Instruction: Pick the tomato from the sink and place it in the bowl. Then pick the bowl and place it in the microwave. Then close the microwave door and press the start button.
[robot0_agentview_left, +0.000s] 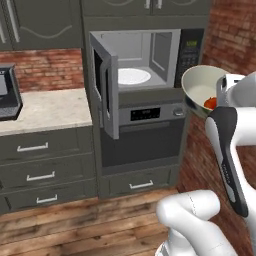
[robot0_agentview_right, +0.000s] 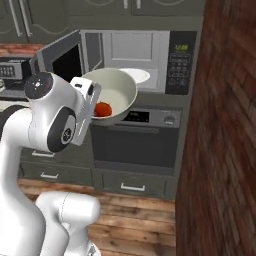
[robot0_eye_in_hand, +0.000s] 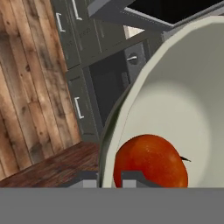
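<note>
While the tomato (robot0_agentview_right: 102, 109) sits low inside the tilted bowl (robot0_agentview_right: 117, 90), the pincer (robot0_eye_in_hand: 110, 178) is clamped narrow on the bowl's rim, carrying both at mid-frame. Behind them, the microwave (robot0_agentview_left: 150, 55) in the upper centre has its door (robot0_agentview_left: 106, 90) swung wide, presumably to receive the bowl on the white turntable (robot0_agentview_left: 132, 76).

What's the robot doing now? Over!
Gripper shut on bowl rim, bowl held up. Tomato inside. Microwave door open, nothing blocking.
</note>
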